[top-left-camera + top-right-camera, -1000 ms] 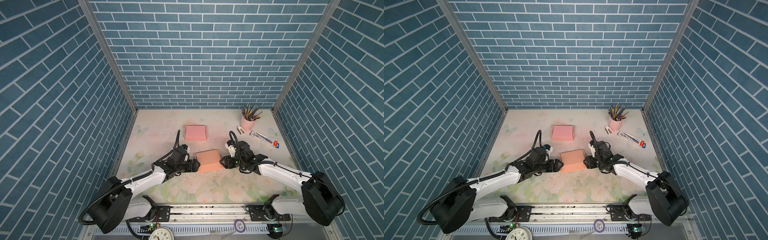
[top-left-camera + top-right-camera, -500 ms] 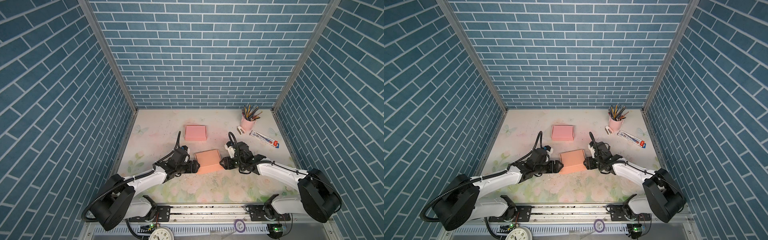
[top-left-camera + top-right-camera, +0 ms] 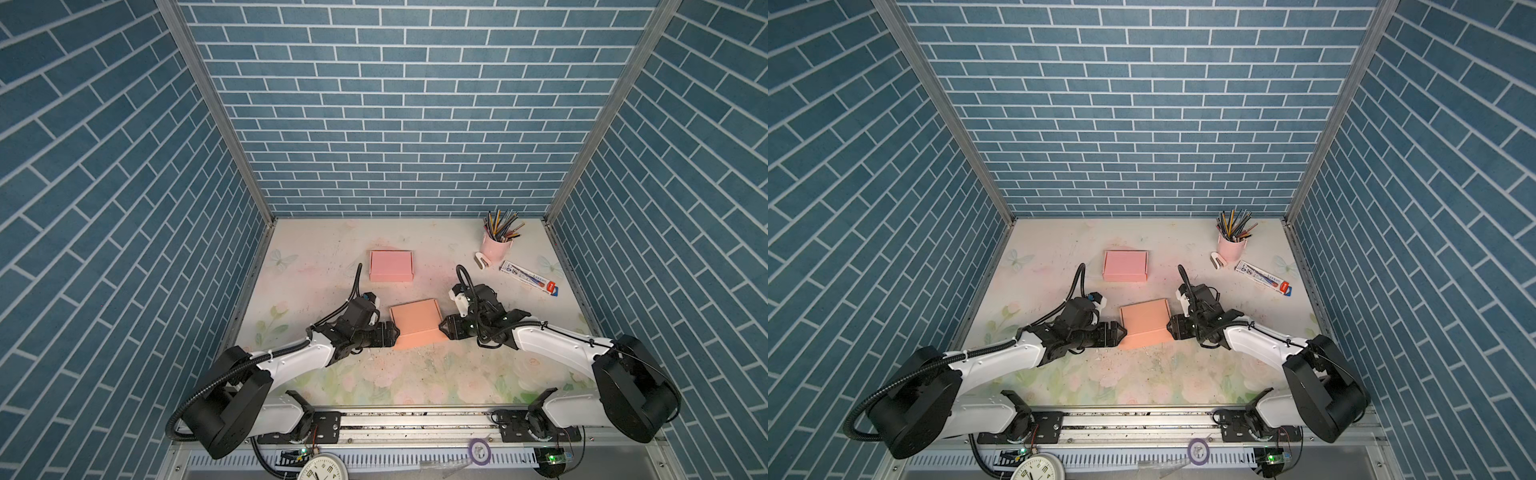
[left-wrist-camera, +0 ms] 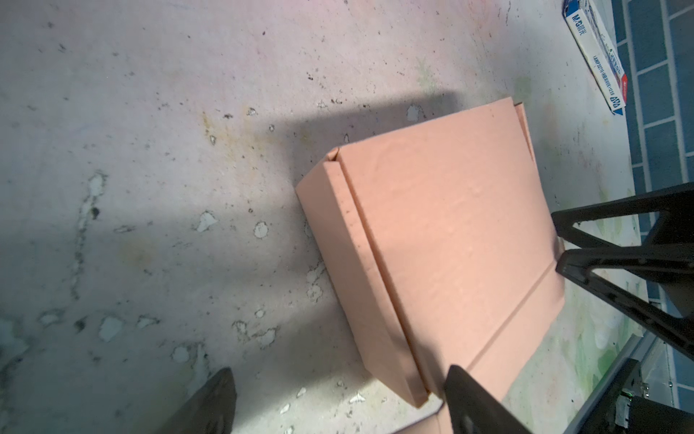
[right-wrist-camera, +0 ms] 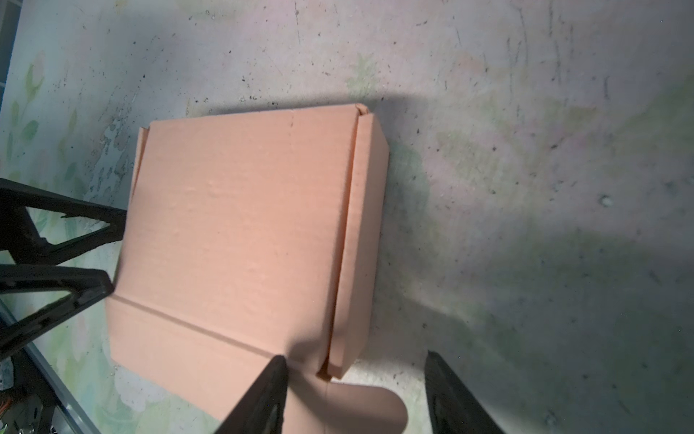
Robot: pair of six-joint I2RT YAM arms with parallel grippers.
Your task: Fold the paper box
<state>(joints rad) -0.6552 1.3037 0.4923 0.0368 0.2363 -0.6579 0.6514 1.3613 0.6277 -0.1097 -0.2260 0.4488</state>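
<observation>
The salmon paper box [image 3: 415, 322] [image 3: 1144, 318] lies mid-table with its lid down and its front flap lying flat toward the near edge. My left gripper [image 3: 392, 332] [image 4: 340, 375] is open at the box's front left corner. One of its fingers [image 4: 469, 398] is over the flap, and the corner sits between the jaws. My right gripper [image 3: 444, 328] [image 5: 356, 359] is open at the front right corner. One of its fingers [image 5: 268, 390] is over the flap crease, and a rounded side tab [image 5: 368, 407] lies between the jaws.
A closed pink box [image 3: 390, 266] sits behind. At the back right are a pink cup of pencils [image 3: 496, 245], a small white stapler [image 3: 483, 261] and a long blue-white carton [image 3: 530, 278]. Brick walls close in three sides.
</observation>
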